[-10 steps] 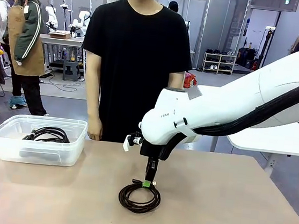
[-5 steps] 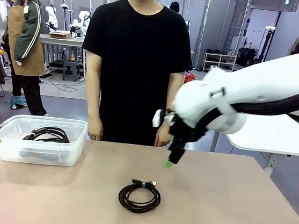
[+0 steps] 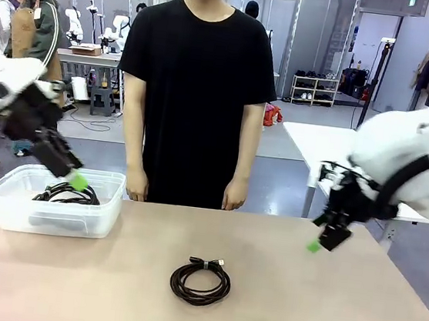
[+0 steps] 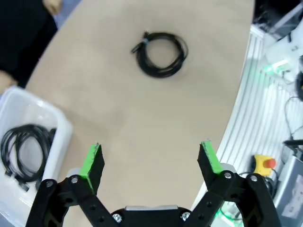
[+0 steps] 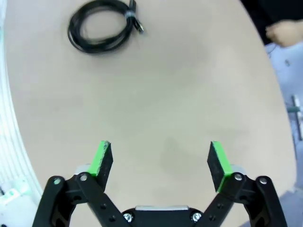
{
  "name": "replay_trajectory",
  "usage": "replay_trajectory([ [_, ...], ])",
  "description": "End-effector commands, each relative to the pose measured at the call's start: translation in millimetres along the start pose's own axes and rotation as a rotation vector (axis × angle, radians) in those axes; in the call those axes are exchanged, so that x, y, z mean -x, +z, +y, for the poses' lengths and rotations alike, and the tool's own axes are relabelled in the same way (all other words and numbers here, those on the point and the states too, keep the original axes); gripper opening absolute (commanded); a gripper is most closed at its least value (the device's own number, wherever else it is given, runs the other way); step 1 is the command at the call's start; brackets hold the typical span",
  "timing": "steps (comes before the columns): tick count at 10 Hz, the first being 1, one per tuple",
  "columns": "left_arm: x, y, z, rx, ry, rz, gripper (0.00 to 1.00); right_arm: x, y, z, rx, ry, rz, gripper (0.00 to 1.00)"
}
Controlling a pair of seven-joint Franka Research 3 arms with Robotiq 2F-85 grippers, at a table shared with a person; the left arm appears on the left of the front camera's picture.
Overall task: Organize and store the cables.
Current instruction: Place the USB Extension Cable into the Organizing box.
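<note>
While one coiled cable point(image 3: 67, 192) already lies in the clear bin point(image 3: 7, 210), another cable point(image 3: 200, 280) waits mid-worktop point(image 3: 321, 312), untouched; left hand point(image 3: 77, 180) and right hand point(image 3: 315, 245) hover released, empty, apart from it.

Open tabletop point(image 3: 323, 297) around coiled cable point(image 3: 200, 280)

Front view level across the table point(image 3: 321, 312); both wrist views high, downward (shared coil point(image 3: 200, 280)).
</note>
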State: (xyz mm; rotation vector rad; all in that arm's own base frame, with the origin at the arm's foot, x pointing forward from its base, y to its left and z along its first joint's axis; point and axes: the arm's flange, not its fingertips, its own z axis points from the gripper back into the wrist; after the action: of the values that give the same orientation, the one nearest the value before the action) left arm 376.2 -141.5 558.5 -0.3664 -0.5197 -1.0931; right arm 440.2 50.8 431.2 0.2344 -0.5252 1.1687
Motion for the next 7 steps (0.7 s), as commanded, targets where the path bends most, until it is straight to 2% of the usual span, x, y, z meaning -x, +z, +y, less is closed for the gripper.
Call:
replay_trajectory([
  [1, -45.5, -29.6, -8.5, -0.031, 0.002, 0.079, 1.0, 49.2, 28.4, 6.6, 0.041, -0.05, -0.098, 1.0],
  [4, -108.7, -103.4, -41.6, -0.063, -0.062, 0.178, 1.0, 140.3, 62.9, 13.7, 0.087, -0.147, -0.27, 1.0],
  [7, -142.3, -167.6, -51.5, -0.072, -0.222, 0.237, 1.0, 223.7, 88.2, 44.6, 0.157, -0.211, -0.454, 1.0],
])
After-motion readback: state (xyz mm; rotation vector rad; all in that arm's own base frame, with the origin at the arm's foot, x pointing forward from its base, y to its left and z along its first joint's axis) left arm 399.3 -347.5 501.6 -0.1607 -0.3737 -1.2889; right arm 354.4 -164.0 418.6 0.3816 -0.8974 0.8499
